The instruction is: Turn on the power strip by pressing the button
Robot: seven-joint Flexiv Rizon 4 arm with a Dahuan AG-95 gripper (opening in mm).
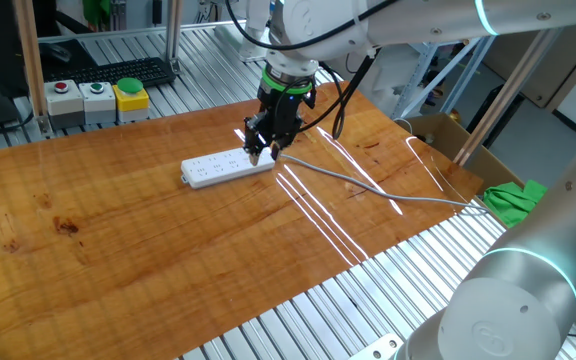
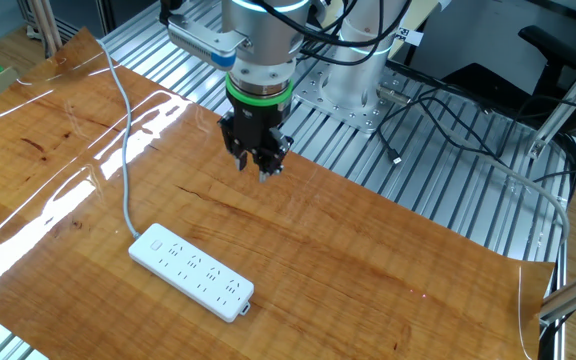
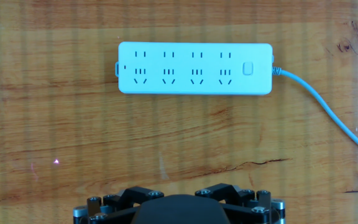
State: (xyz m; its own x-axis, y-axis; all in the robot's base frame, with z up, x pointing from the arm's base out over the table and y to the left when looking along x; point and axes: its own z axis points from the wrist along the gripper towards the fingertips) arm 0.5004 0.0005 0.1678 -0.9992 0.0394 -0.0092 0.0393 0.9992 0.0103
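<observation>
The jaws (image 2: 264, 166) hang above the desk (image 2: 388, 270), pointing down, clear of the power strip (image 2: 192, 271) and touching nothing. Their tips are held apart, so they are released, not clenched; the hand view shows only the dark base of the jaws along its lower edge.

The power strip lies flat on the desk. In the other fixed view it sits nearer the camera than the jaws; in one fixed view the jaws overlap its cabled end. The button (image 3: 248, 68) is a small pale rounded square on the strip's top face, at the cabled end, just beside the last sockets. The grey cable (image 3: 328, 106) leaves that end and trails away from the strip across the desk. Beyond the strip, off the desk's far edge, stand three push-buttons (image 1: 98, 98), red, green and yellow.
</observation>
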